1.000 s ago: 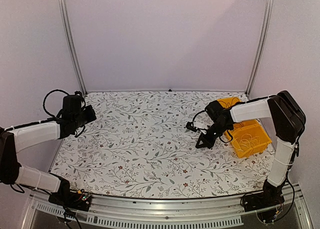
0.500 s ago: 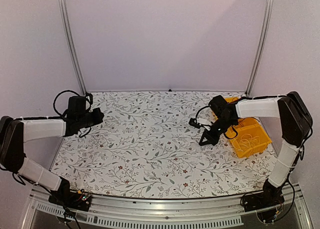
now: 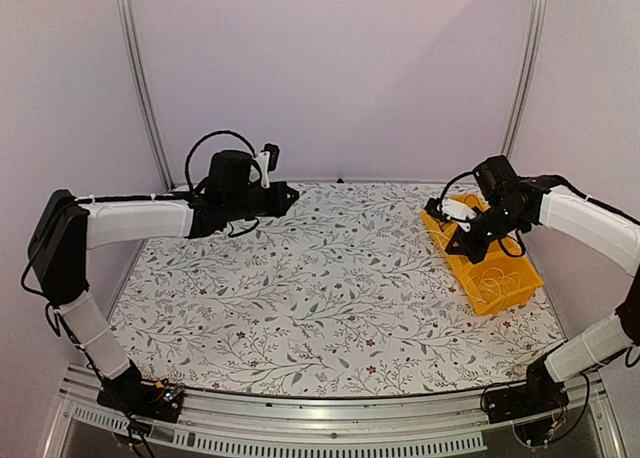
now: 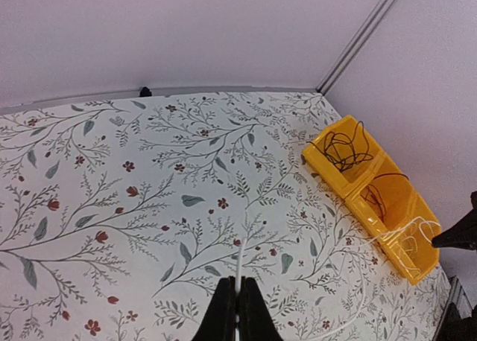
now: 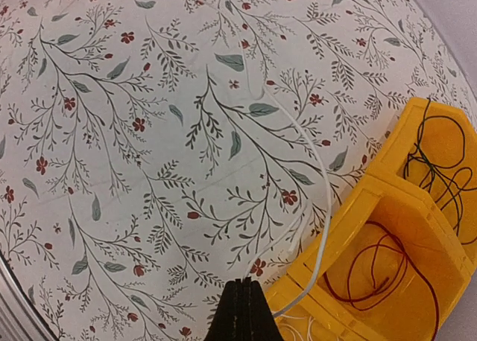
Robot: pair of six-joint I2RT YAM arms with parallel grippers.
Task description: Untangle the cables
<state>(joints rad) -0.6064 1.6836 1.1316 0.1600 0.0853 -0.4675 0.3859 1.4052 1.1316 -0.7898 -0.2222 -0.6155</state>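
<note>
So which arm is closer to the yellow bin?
Right. The right end effector hangs over the yellow bin's left rim; the left end effector is far to its left, near the back wall. Both pinch the white cable.

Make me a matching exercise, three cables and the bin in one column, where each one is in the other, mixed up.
1. black cable
2. red cable
3. white cable
4. yellow bin

a. right side of the table
b. bin's middle compartment
c. trailing from the bin out over the table
d. bin's far end compartment

Pairs: 1-d, 2-b, 3-c, 4-a
</note>
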